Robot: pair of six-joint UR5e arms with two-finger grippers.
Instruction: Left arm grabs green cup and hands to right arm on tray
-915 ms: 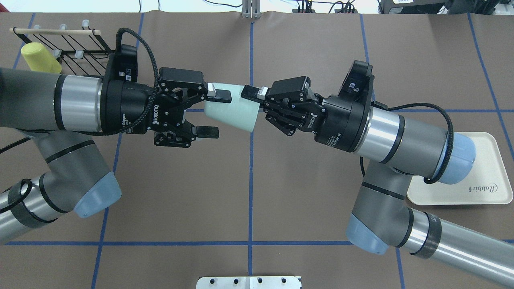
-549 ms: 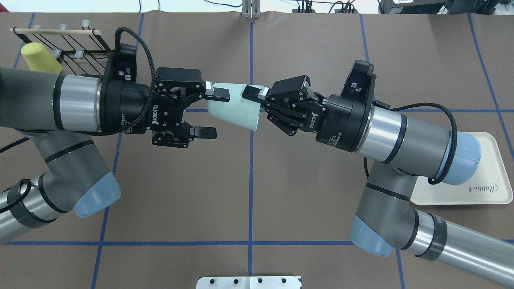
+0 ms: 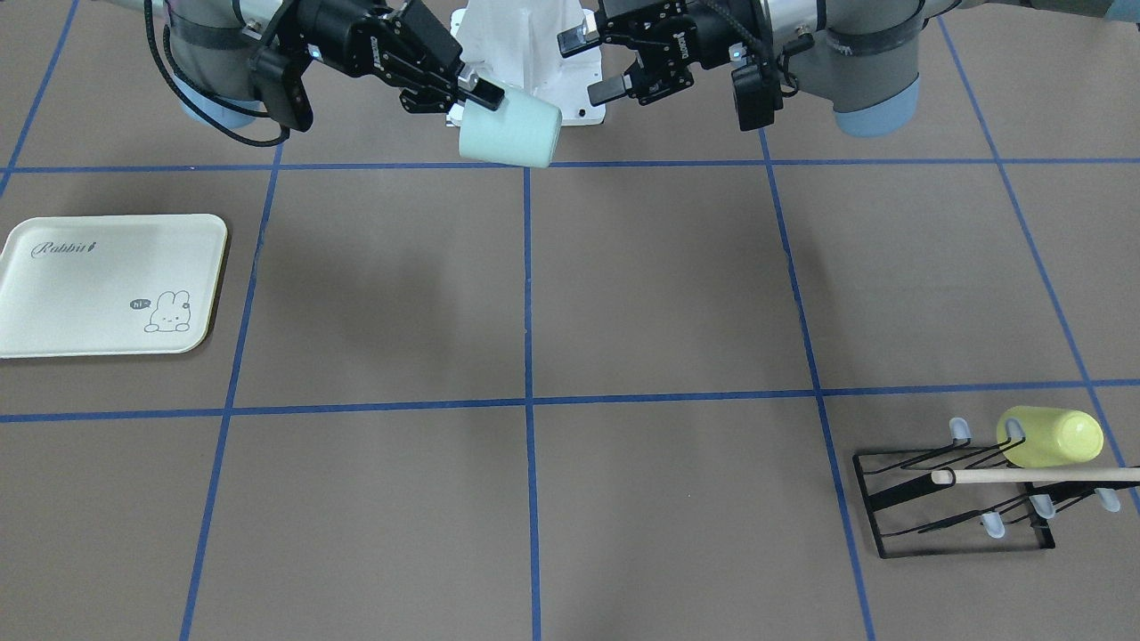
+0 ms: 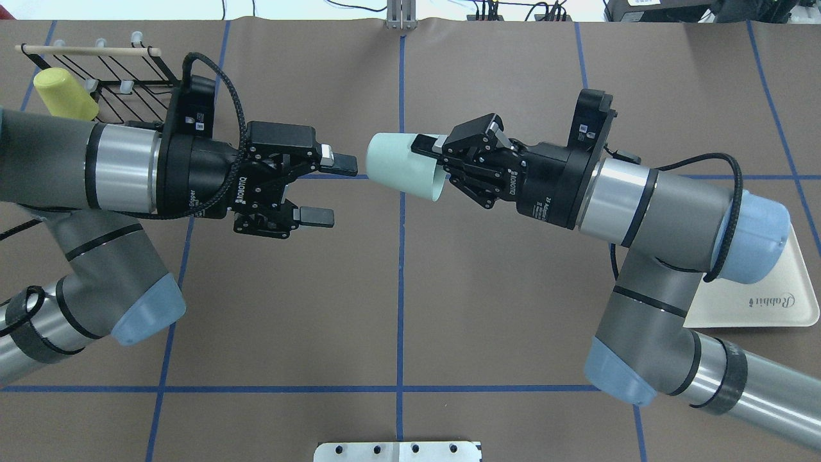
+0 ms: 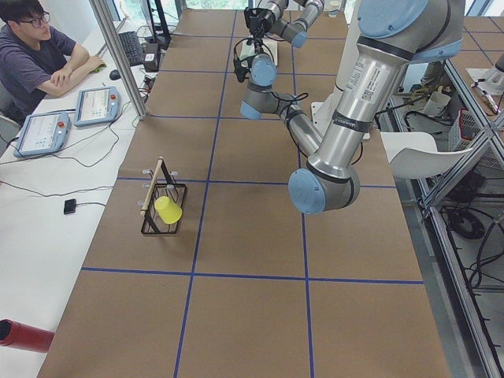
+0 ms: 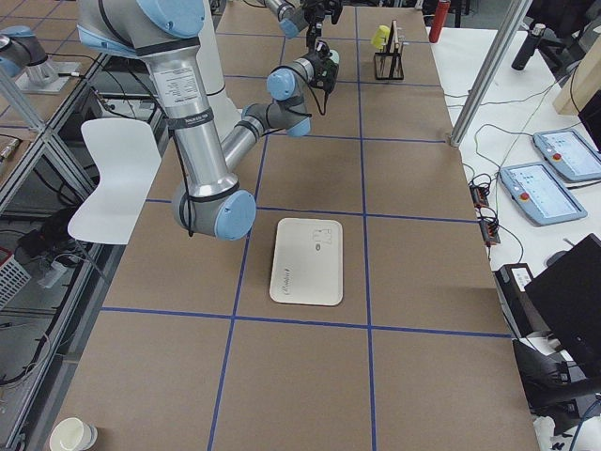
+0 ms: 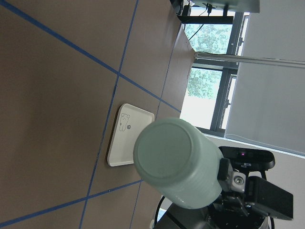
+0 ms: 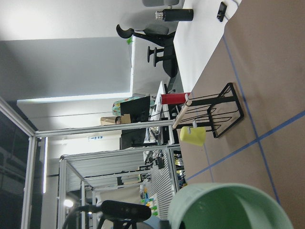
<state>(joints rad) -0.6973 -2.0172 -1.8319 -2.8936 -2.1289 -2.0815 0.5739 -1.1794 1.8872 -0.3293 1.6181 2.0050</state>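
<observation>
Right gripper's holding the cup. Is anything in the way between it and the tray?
Nothing visible. No object lies between the cup, pinched at its rim by the right gripper, and the tray, and the tray holds nothing.

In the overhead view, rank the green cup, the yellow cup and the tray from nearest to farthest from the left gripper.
From the left gripper:
1. green cup: just ahead of its open fingers, near the table's middle.
2. yellow cup: behind it, on the rack at the far left corner.
3. tray: across the table, far right.
</observation>
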